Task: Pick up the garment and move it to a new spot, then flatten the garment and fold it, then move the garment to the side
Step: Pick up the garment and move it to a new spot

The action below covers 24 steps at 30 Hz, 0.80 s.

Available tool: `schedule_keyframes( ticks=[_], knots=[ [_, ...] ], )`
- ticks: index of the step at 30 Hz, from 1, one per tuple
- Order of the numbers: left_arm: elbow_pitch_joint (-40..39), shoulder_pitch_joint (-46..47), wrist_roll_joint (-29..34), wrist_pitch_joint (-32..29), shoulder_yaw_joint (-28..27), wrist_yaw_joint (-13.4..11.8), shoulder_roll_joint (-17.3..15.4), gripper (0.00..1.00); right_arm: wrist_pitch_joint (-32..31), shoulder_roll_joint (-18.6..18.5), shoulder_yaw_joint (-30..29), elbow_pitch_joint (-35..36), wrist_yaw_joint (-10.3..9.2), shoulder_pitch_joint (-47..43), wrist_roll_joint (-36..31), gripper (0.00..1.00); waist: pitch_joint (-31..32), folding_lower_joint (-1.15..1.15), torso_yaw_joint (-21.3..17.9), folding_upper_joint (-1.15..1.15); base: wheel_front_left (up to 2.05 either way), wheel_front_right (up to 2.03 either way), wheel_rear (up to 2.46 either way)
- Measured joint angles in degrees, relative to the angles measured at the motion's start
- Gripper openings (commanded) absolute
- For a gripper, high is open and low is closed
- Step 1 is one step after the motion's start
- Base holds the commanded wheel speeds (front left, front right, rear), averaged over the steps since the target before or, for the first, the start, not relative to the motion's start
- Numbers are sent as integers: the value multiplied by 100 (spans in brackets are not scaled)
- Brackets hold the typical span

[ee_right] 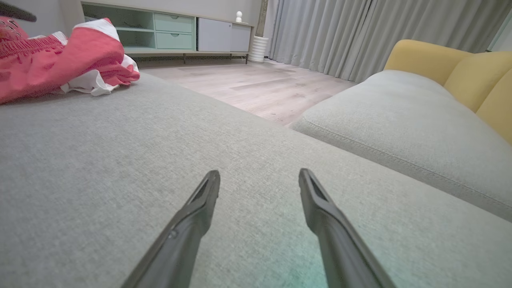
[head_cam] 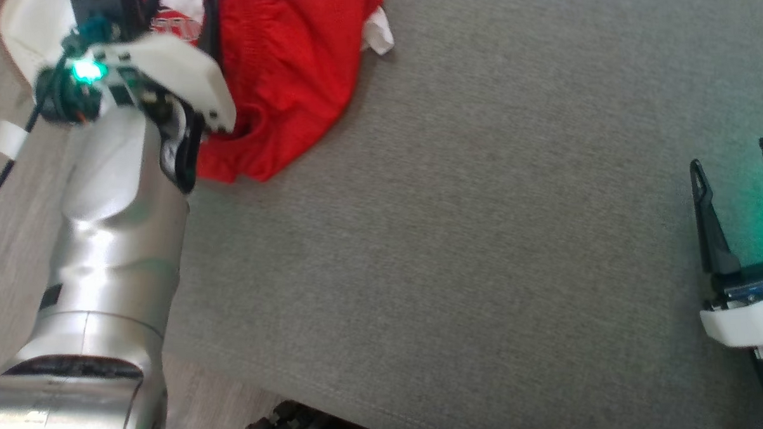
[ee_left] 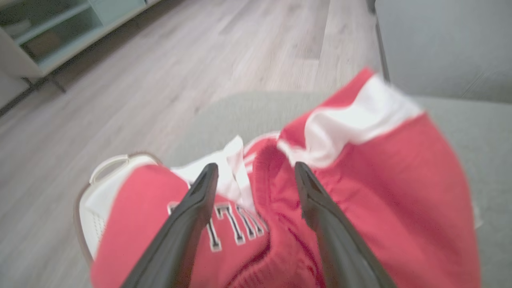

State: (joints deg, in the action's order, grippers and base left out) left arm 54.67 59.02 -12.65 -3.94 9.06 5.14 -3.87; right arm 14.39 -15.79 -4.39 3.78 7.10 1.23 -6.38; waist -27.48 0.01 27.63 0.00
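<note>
The garment [head_cam: 287, 72] is a crumpled red jersey with white trim and lettering, lying at the far left corner of the grey cushion [head_cam: 484, 249]. My left gripper [ee_left: 254, 170] hangs right over the garment [ee_left: 400, 192] with its jaws open and a bunched red fold below the gap; I cannot tell if the fingers touch the cloth. My silver left arm [head_cam: 114, 205] reaches up to it. Low over bare cushion at the lower right, my right gripper [head_cam: 735, 158] stands open with nothing between its fingers, far from the garment [ee_right: 60, 60].
A white basket [ee_left: 104, 168] sits partly under the garment's left end, off the cushion's edge. Wood floor [ee_left: 160, 80] lies beyond. A second grey cushion [ee_right: 400, 120] with a yellow backrest [ee_right: 440, 60] lies across a gap, and a pale cabinet [ee_right: 172, 32] stands at the wall.
</note>
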Motion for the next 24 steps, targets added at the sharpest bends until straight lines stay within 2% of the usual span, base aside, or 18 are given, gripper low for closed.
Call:
schedule_keyframes(
  ticks=[6,13,14,15,16,20,24],
  knots=[
    [861,138,-299,63,-131,103,-9,100,1,-23,-24,37,0,225,1,100,-180,0,-316,0,0,0,0],
    [1345,359,-402,282,-77,196,-63,100,8,-18,-35,45,0,232,26,100,-250,-1,-568,0,0,0,0],
    [1404,372,-404,303,-41,197,-74,95,9,-15,-37,45,0,233,34,100,-253,-1,-596,0,0,0,0],
    [1434,376,-415,334,-3,201,-93,40,9,-8,-40,45,0,234,35,100,-251,-1,-624,0,0,0,0],
    [1456,376,-432,404,30,201,-112,0,9,8,-40,44,0,234,35,100,-241,-1,-650,0,0,0,0],
    [1444,370,-424,848,357,229,-182,0,9,79,-4,23,0,232,35,100,-121,-1,-718,0,0,0,0],
    [1381,354,-332,1305,656,245,-399,0,9,240,8,-62,0,199,73,100,131,-1,-763,0,0,0,0]
  ],
)
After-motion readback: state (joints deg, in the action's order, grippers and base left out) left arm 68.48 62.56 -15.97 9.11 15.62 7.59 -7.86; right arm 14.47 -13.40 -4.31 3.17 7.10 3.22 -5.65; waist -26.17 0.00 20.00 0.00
